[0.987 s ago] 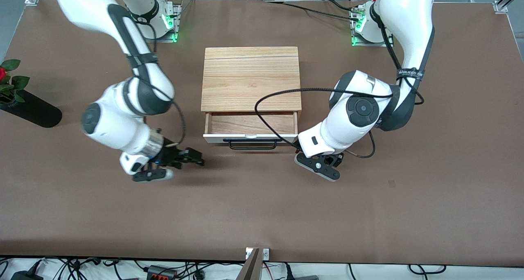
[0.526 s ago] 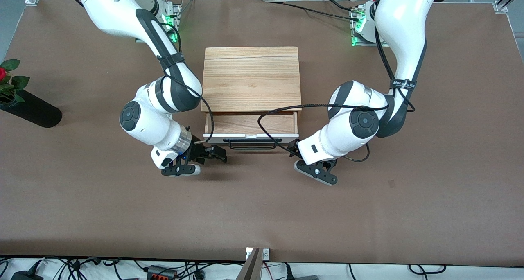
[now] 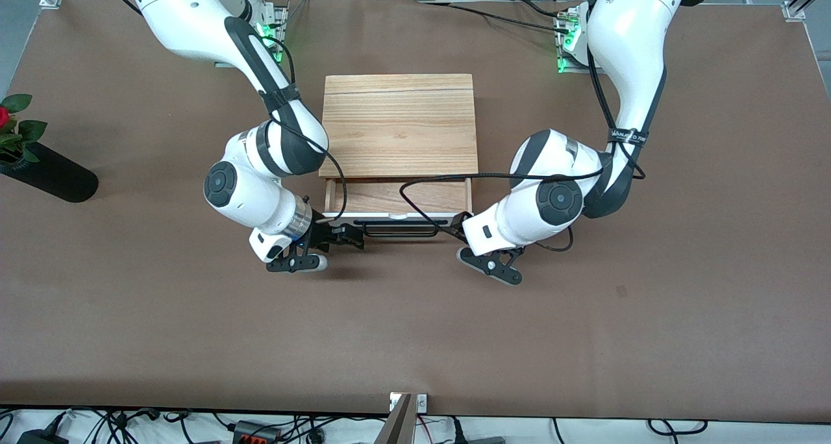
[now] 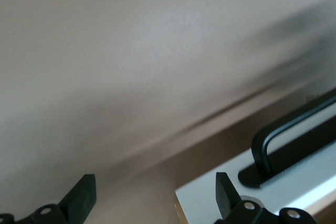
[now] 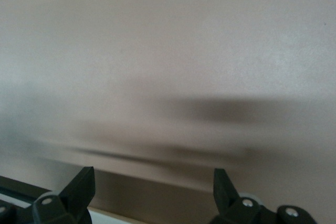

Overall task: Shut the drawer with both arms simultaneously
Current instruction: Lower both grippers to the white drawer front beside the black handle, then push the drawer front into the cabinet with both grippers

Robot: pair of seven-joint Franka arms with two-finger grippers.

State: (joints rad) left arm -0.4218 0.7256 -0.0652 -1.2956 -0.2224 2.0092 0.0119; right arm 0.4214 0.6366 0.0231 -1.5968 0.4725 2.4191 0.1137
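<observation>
While the brown desk [image 3: 584, 340] lies mostly bare, a light-wood cabinet [image 3: 398, 124] sits mid-desk toward the edge where the arms are mounted, and a black vase [image 3: 49, 174] with a red flower rests at the right arm's end. Its drawer [image 3: 397, 200] stands partly out, showing bare wood inside. Both hands are spread wide at the white front: left hand [image 3: 466, 225] and right hand [image 3: 350, 236] at either end of the black handle [image 3: 399, 226].

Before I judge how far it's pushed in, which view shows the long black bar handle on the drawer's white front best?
The front view: the long black bar handle shows nearly whole between both grippers. The left wrist view shows one end on the white panel; the right wrist view shows only a dark strip at its edge.
</observation>
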